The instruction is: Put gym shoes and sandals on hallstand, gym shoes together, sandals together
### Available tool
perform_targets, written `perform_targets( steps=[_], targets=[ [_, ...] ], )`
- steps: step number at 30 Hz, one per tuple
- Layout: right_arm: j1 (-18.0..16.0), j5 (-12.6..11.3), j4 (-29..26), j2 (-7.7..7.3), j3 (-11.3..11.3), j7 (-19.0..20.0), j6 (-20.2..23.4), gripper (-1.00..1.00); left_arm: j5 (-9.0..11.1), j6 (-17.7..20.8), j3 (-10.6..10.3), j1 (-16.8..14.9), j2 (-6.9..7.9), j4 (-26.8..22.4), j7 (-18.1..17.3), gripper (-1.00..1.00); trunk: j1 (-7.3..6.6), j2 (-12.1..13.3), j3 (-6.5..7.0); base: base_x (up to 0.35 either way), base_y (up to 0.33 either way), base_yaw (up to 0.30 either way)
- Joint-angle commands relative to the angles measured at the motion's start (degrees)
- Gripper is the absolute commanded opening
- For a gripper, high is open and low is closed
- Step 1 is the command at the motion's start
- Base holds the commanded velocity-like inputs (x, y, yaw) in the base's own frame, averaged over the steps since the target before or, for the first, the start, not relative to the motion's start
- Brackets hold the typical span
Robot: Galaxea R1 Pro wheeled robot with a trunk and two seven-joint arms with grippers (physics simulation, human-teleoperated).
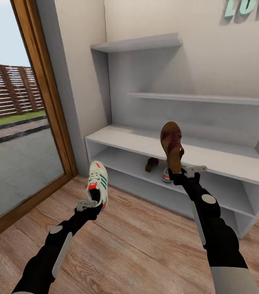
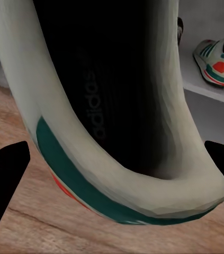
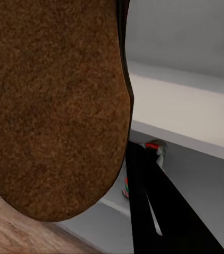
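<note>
While the left gripper point(image 1: 92, 203) was clamped on a white green-striped gym shoe point(image 1: 98, 183) held toe-up at seven o'clock above the wood-plank floor point(image 1: 137, 245), the right gripper point(image 1: 177, 173) gripped a dark brown leather sandal point(image 1: 172, 145) upright before the pale grey hallstand point(image 1: 211, 157), whose lower shelf held another sneaker point(image 2: 217, 63) and sandal point(image 1: 151, 163).

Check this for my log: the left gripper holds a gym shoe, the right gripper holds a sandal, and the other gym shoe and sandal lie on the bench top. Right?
Not quite. The other gym shoe and other sandal lie on the hallstand's open shelf under the bench top, as the head view shows. The rest holds: left gripper holds a gym shoe, right gripper a sandal.
</note>
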Motion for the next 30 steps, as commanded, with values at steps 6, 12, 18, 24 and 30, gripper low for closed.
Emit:
perform_targets(
  steps=[6, 12, 18, 24, 30],
  targets=[
    [-0.05, 0.41, -0.10, 0.08, -0.17, 0.54, 0.32, -1.00, 0.63, 0.52, 0.05, -0.01, -0.01, -0.13, -0.08, -1.00, -0.01, -0.02, 0.22, 0.000, 0.000, -0.222],
    [-0.05, 0.41, -0.07, 0.08, -0.17, 0.54, 0.32, -1.00, 0.63, 0.52, 0.05, -0.01, -0.01, -0.16, -0.08, -1.00, -0.01, -0.02, 0.50, 0.000, 0.000, -0.222],
    [-0.05, 0.41, -0.08, 0.08, -0.17, 0.54, 0.32, -1.00, 0.63, 0.52, 0.05, -0.01, -0.01, -0.15, -0.08, -1.00, -0.01, -0.02, 0.77, 0.000, 0.000, -0.223],
    [-0.06, 0.41, -0.08, 0.06, -0.17, 0.54, 0.32, -1.00, 0.63, 0.52, 0.10, -0.01, -0.01, -0.13, -0.08, -1.00, -0.01, -0.02, 1.05, 0.000, 0.000, -0.222],
    [-0.05, 0.41, -0.13, 0.09, -0.17, 0.54, 0.32, -1.00, 0.63, 0.48, 0.14, -0.01, -0.01, -0.16, -0.08, -1.00, -0.01, -0.02, 1.32, 0.000, 0.000, -0.222]
  ],
)
